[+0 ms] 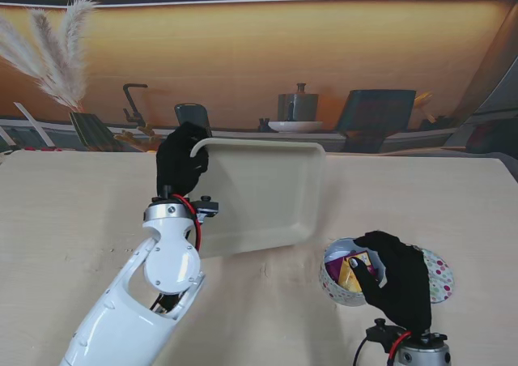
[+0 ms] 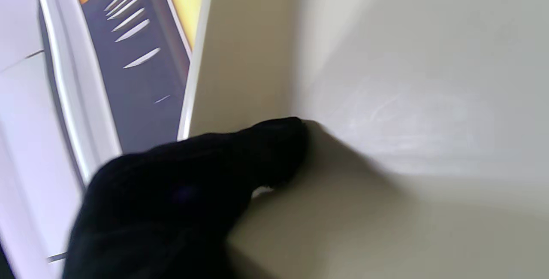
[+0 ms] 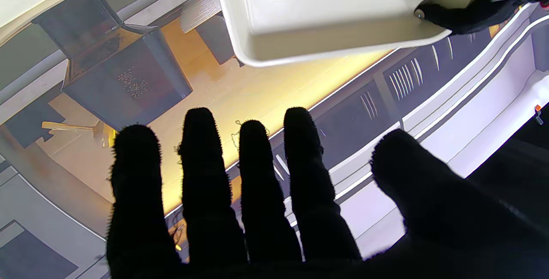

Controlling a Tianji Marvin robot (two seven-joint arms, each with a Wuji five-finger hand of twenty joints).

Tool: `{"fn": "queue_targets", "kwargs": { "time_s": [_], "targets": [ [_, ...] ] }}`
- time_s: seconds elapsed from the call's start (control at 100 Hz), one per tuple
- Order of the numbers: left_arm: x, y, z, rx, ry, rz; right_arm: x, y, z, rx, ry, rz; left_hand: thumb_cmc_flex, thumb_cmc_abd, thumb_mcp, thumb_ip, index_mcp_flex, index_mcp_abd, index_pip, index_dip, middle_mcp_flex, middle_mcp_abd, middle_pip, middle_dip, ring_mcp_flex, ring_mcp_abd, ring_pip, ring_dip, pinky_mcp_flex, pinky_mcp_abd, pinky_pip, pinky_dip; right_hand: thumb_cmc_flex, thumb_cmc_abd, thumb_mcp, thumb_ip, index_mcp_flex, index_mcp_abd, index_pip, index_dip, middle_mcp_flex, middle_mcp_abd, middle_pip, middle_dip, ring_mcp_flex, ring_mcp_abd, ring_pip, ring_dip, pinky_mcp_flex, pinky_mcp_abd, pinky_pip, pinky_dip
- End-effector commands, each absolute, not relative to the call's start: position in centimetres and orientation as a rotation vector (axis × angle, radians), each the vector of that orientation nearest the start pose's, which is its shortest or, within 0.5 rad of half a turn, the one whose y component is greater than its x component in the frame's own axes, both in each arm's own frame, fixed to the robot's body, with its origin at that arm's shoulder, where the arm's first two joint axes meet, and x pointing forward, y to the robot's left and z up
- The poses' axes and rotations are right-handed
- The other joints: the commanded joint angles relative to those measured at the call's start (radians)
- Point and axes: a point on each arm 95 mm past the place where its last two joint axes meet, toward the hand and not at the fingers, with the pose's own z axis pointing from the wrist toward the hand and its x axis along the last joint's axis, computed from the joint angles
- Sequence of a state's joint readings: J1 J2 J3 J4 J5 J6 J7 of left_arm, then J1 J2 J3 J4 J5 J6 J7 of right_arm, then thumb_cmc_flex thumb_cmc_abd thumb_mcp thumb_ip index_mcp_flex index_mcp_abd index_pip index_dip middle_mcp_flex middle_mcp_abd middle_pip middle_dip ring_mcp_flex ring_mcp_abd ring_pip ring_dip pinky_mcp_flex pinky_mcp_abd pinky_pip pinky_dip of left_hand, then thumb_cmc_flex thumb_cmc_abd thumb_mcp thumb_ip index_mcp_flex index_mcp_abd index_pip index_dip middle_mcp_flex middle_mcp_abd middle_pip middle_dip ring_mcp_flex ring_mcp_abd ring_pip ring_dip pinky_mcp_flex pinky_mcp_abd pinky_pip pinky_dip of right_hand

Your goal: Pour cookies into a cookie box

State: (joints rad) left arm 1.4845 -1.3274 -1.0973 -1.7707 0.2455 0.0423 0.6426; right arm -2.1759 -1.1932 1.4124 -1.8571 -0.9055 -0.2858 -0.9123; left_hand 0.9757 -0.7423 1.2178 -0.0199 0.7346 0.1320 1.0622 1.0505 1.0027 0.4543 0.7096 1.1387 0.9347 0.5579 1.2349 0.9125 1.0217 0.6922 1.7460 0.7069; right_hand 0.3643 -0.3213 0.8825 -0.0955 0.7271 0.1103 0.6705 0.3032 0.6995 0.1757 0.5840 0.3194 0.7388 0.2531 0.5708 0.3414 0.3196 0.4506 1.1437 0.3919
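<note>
- Evidently the left hand pinches the tray by its corner, tipped steeply and empty.
- Right hand, fingers spread and gripping nothing, hovers near the cookie box.

Three views: one high on the stand, one on each wrist.

Stand view looks down over the table toward the back wall, both arms rising from its near corners. Left wrist view sits very close along a black finger pressed on the cream tray, little else visible. Right wrist view looks past spread fingers; it shares the tray with both others.
</note>
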Motion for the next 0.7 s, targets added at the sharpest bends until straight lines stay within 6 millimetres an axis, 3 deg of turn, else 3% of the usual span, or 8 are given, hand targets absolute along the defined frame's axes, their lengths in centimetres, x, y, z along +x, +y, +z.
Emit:
{"fn": "queue_targets", "kwargs": {
  "time_s": [0.0, 0.25, 0.69],
  "targets": [
    [40.1, -6.8, -21.2, -1.566, 0.188, -2.261, 22.1, -2.4, -31.4, 1.100, 0.634, 1.991, 0.069, 0.127, 0.071, 0.102, 0.059, -0.020, 0.109, 0.019, 0.097, -0.094, 0.143, 0.033, 0.184, -0.093, 0.247, 0.024, 0.030, 0.003, 0.124, 0.012, -0.014, 0.008, -0.010, 0.028, -0.006, 0.000, -0.011, -0.007, -0.006, 0.000, 0.012, 0.004, -0.020, 0.035, 0.009, 0.010, -0.012, 0.008, 0.008, -0.011],
    [40.7, -4.2, -23.4, -1.648, 0.176, -2.171, 22.5, -2.3, -31.7, 1.118, 0.652, 1.990, 0.064, 0.129, 0.070, 0.115, 0.060, -0.024, 0.106, 0.018, 0.099, -0.094, 0.143, 0.033, 0.190, -0.090, 0.254, 0.025, 0.031, -0.004, 0.139, 0.021, -0.014, 0.007, -0.009, 0.028, -0.005, 0.000, -0.012, -0.008, -0.006, 0.001, 0.010, 0.003, -0.019, 0.034, 0.008, 0.009, -0.012, 0.008, 0.008, -0.011],
    [41.5, -1.8, -27.1, -1.798, 0.167, -1.956, 23.3, -2.1, -31.9, 1.142, 0.675, 1.984, 0.064, 0.123, 0.073, 0.122, 0.061, -0.015, 0.101, 0.017, 0.098, -0.087, 0.142, 0.034, 0.191, -0.072, 0.257, 0.025, 0.030, 0.006, 0.135, 0.037, -0.014, 0.007, -0.010, 0.028, -0.006, 0.000, -0.014, -0.008, -0.005, 0.000, 0.009, 0.003, -0.020, 0.033, 0.007, 0.009, -0.013, 0.010, 0.008, -0.010]
  ]
}}
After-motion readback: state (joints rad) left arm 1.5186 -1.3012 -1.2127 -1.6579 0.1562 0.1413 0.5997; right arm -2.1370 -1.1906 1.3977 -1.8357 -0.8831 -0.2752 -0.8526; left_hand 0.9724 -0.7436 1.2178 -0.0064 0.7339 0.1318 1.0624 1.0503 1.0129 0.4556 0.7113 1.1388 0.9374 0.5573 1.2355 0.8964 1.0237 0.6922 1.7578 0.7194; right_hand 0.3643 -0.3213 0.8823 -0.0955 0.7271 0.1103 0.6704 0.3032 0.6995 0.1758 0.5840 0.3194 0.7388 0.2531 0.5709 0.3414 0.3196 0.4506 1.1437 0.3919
